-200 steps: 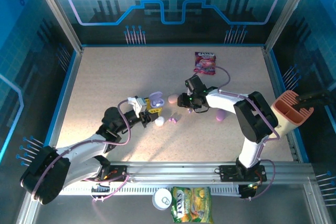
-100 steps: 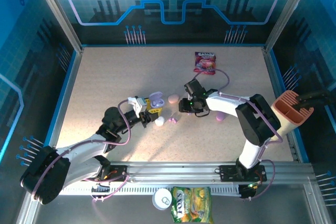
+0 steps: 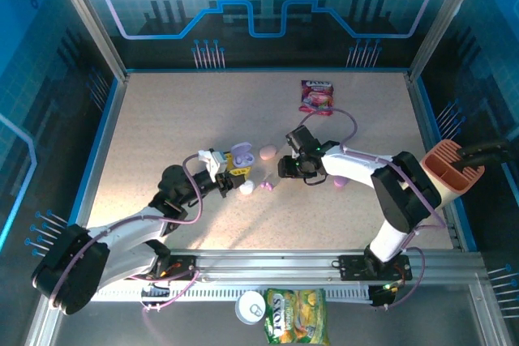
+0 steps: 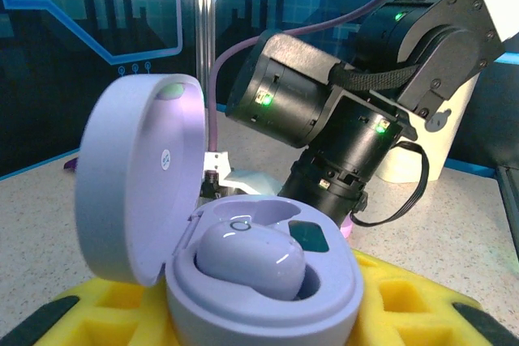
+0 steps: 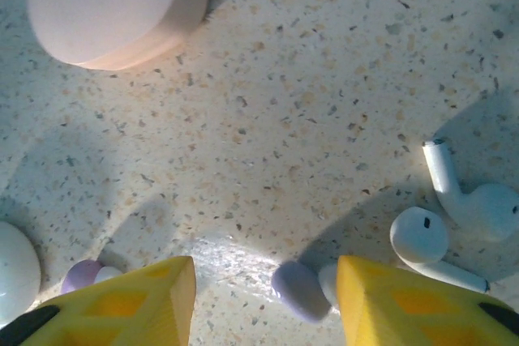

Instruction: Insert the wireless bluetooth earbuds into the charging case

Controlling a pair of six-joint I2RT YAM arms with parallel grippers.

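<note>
charging case (image 4: 138, 176) lilac | stemmed earbuds (image 5: 422, 237) white | table (image 5: 324, 79) beige, speckled

My left hand (image 4: 259, 318) has the open case (image 4: 138, 176) between its fingers, with 1 bud (image 4: 250, 258) sitting in it. Under my right hand (image 5: 263, 281), 1 loose bud (image 5: 296, 289) lies between the fingertips. 2 other buds (image 5: 422, 237) lie just to the right of it, and a closed case (image 5: 113, 6) lies ahead on the left.

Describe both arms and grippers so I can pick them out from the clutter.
The left arm and right arm have black joints, white links and looping lilac cables. The left gripper and right gripper carry yellow pads on black fingers.
</note>
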